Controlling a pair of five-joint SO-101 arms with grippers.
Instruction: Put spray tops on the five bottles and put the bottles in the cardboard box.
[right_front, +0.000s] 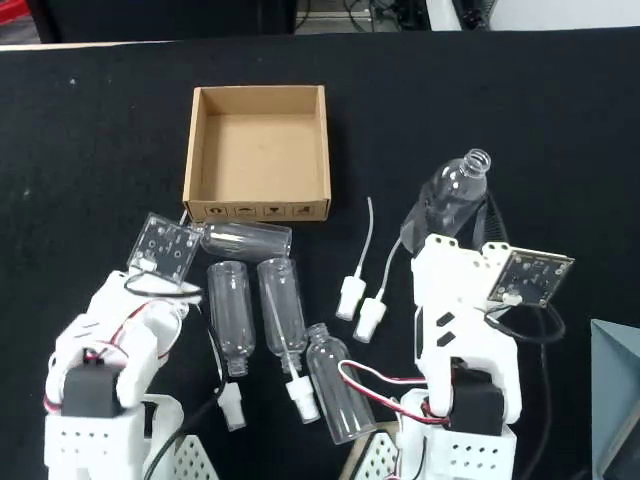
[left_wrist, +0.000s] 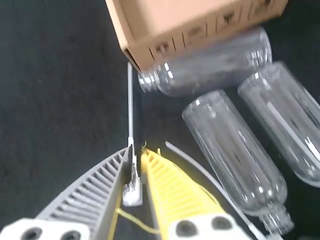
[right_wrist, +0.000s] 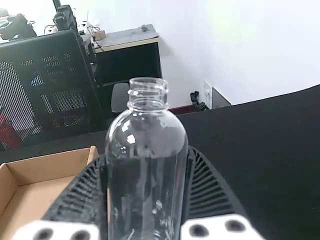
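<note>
My left gripper (left_wrist: 135, 151) is shut on a white spray top (left_wrist: 132, 186), whose thin dip tube (left_wrist: 130, 100) points toward a corner of the cardboard box (left_wrist: 165, 35). My right gripper (right_wrist: 146, 159) is shut on a clear bottle (right_wrist: 145, 170) and holds it off the table with its open neck (right_front: 477, 160) tilted upward, right of the box (right_front: 258, 150). Several uncapped bottles lie in front of the box: one along its front wall (right_front: 245, 240), two side by side (right_front: 230, 310) (right_front: 282, 305), and one nearer the arms (right_front: 338, 385).
Two loose spray tops (right_front: 348, 295) (right_front: 372, 315) with tubes lie between the arms. Two more (right_front: 232, 405) (right_front: 303, 400) lie at the necks of the side-by-side bottles. The box is open and empty. A grey object (right_front: 615, 400) stands at the right edge.
</note>
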